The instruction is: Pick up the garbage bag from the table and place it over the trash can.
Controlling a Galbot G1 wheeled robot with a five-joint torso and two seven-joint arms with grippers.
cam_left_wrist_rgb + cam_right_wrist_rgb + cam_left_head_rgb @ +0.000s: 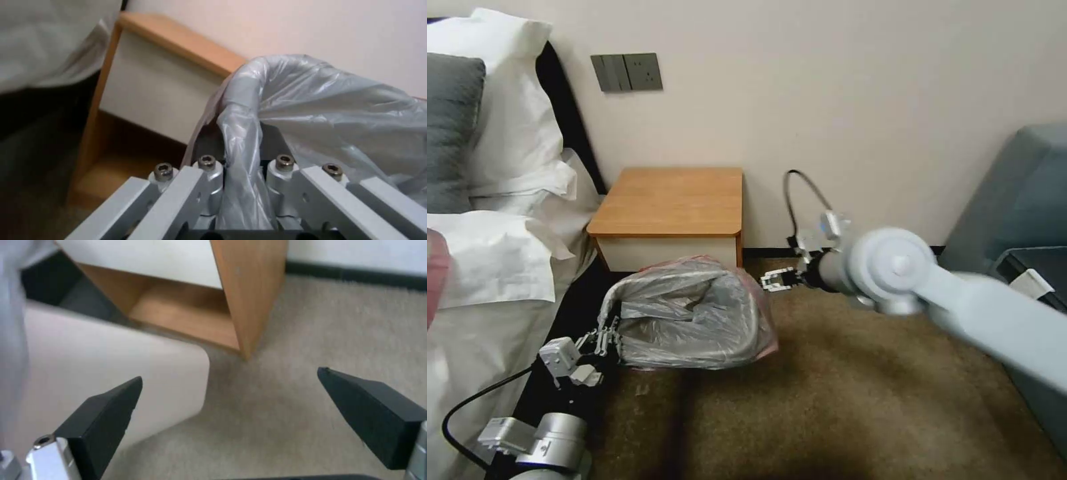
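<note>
Left pincer (606, 335) clamped on garbage bag (694, 313); right pincer (774, 280) apart.

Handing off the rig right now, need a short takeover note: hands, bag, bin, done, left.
Left hand: shut on the garbage bag, pinching its rim at the bin's left side.
Right hand: open, holding nothing, beside the bin's right side near the table's corner.
Garbage bag: off the table, draped over the trash can, which is held up off the carpet in front of the table.
Done: bag picked up and pulled over the can.
Left: adjust the bag's rim at the bin's right side with the right hand; whether the rim is seated all round cannot be judged.
</note>
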